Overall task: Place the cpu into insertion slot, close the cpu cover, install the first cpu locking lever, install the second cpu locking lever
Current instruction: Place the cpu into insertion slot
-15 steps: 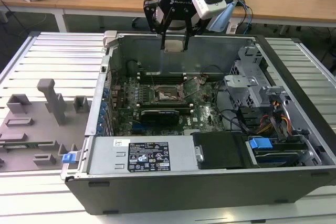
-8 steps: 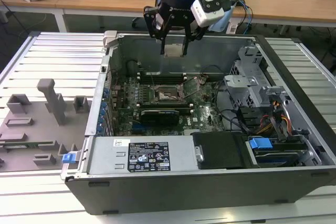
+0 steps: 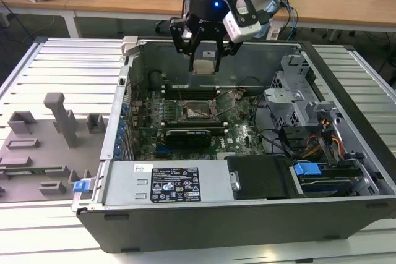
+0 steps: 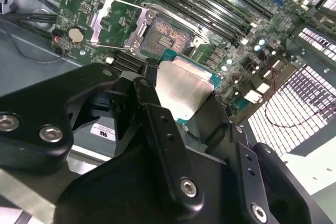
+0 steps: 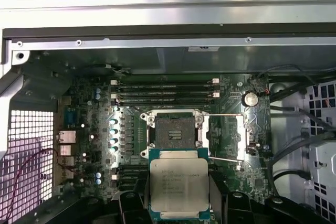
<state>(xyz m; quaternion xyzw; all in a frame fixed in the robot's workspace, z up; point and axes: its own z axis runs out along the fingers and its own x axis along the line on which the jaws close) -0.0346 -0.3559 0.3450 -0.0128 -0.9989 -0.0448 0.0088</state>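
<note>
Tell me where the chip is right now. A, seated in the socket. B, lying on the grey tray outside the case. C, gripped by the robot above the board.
C: the gripper is shut on the chip, holding it over the board, and the socket below lies open and empty.

Arm approx vert., wrist facing down, gripper (image 3: 204, 60) clamped on cpu (image 5: 178, 183), hovering

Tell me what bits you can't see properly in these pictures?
- cpu: the claw covers part of it in the second wrist view.
- cpu's underside: turned away from both wrist views.
- insertion slot: its pins are too small in the exterior view.
</note>
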